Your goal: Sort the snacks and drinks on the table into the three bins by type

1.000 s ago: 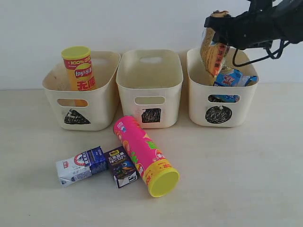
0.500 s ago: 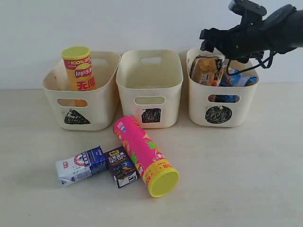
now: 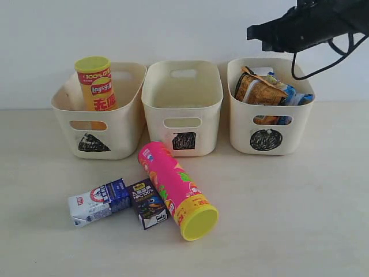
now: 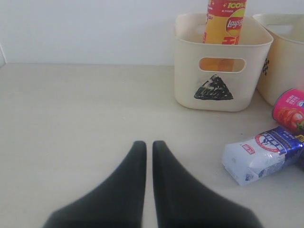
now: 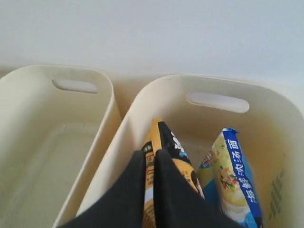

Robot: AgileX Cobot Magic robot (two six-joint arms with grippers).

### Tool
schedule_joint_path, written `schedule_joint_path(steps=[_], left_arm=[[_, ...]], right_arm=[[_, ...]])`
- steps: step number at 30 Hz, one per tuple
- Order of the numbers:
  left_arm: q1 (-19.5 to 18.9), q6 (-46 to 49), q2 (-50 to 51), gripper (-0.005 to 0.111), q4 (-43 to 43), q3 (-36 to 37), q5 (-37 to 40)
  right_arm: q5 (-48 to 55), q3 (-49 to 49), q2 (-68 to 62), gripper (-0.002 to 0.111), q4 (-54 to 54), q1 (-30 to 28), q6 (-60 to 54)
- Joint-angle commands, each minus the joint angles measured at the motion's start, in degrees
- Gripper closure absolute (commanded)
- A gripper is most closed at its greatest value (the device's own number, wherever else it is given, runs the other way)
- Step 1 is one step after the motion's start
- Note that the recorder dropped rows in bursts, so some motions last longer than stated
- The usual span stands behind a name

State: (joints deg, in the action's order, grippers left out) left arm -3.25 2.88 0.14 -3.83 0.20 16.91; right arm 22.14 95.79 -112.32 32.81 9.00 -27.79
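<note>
Exterior view: circle bin (image 3: 239, 124) holds orange bag (image 3: 256, 92), blue-white bag (image 3: 295, 97); both jaws pressed together.

Your orange bag (image 3: 258, 92) now lies dropped inside the circle bin (image 3: 242, 134); your right gripper (image 3: 252, 32) has let go, closed and lifted away.

Our rig, all in black

Our right arm (image 3: 311, 26) is a bulky matte-black casing with a thin black cable (image 3: 293, 64) under it; the left gripper (image 4: 146, 144) and right gripper (image 5: 150, 154) have smooth black fingers (image 4: 118, 194) tapering to blunt tips.
</note>
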Motion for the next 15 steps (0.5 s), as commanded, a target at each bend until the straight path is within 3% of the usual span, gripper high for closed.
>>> schedule_joint_path(steps=[1,8,15], left_arm=[[0.0,-0.2,-0.1,0.103,-0.1,-0.2,-0.6],[0.0,-0.2,-0.1,0.103,-0.1,-0.2,-0.6],[-0.1,-0.2,-0.1,0.103,-0.1,-0.2,-0.6]], right_arm=[[8.8,0.3,4.0,0.108,-5.2,-0.4,-0.2],[23.5,-0.5,8.7,0.108,-4.4,-0.4,1.2],[18.7,-11.3,17.1,0.108,-1.6,-0.4,1.3]])
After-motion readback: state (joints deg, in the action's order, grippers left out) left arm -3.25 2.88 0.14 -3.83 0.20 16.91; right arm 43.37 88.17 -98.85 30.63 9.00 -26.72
